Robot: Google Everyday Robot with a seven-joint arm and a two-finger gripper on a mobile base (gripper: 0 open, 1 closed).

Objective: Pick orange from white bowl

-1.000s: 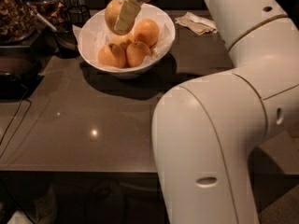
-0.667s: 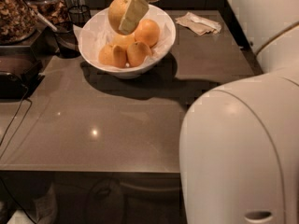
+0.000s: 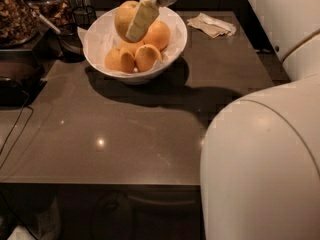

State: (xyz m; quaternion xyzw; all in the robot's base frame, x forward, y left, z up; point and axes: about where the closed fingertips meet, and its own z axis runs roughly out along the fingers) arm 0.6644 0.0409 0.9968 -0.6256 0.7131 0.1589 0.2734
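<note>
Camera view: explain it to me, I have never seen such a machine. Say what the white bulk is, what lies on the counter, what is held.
One camera looks down on a dark counter; where it is mounted is unknown. The big white shape is the robot's arm. At the top, the end effector, a two-finger clamp, is closed on the pale orange, holding it over the white bowl, where deeper orange fruits lie. A crumpled napkin lies to the right.
</note>
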